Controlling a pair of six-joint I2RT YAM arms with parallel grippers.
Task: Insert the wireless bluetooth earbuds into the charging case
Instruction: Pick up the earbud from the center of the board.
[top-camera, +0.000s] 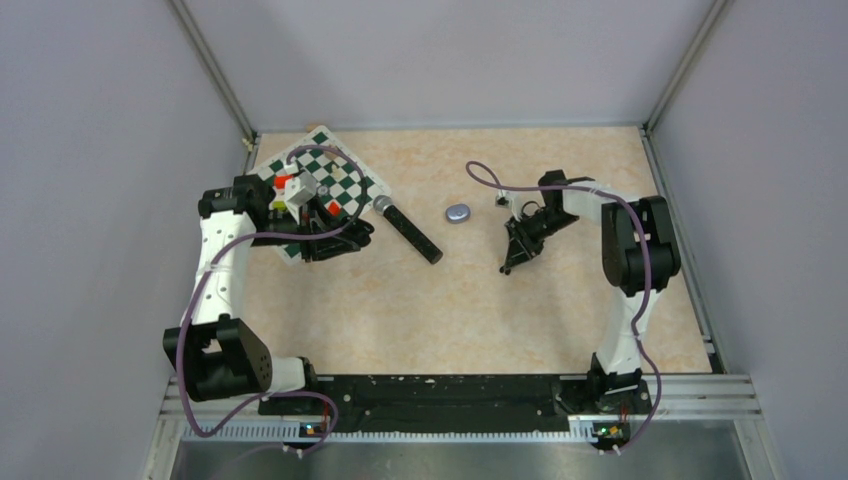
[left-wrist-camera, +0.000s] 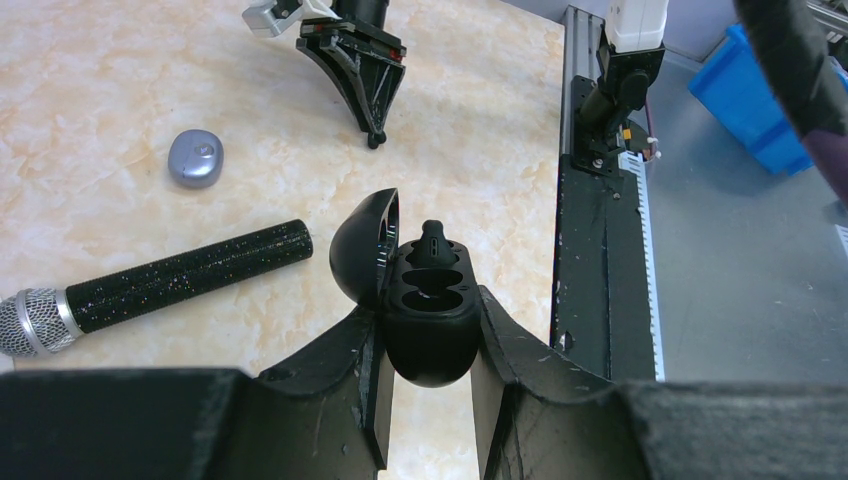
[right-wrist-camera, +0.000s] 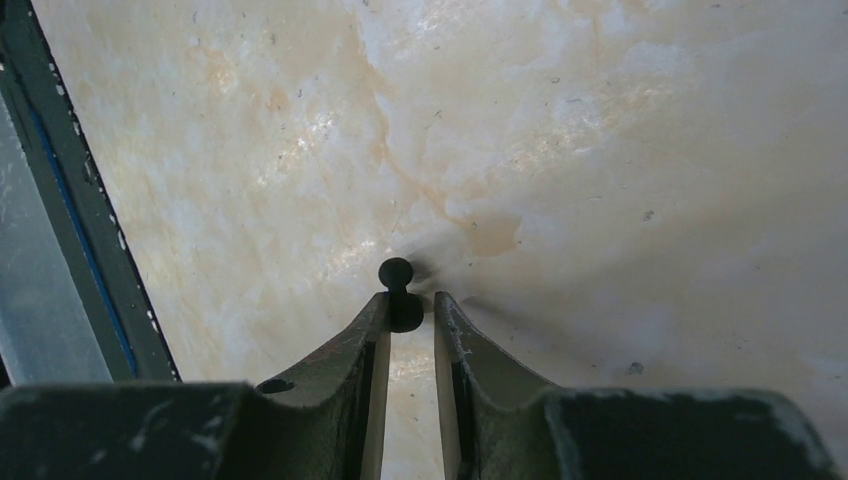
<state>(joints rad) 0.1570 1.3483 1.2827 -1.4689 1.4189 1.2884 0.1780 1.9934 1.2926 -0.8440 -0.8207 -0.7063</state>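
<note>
On my left, the left gripper clamps the open black case; the right gripper flanks a black earbud, and I cannot tell if it grips.

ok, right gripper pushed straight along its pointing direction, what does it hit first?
The black earbud between the right gripper's tips, then the table close behind, though depth is unclear.

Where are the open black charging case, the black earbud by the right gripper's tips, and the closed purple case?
open black charging case (left-wrist-camera: 430, 345), left wrist view, on its rounded lower body.
black earbud (right-wrist-camera: 397, 272), right wrist view, on its round head.
closed purple case (left-wrist-camera: 195, 158), left wrist view, on its lid.
</note>
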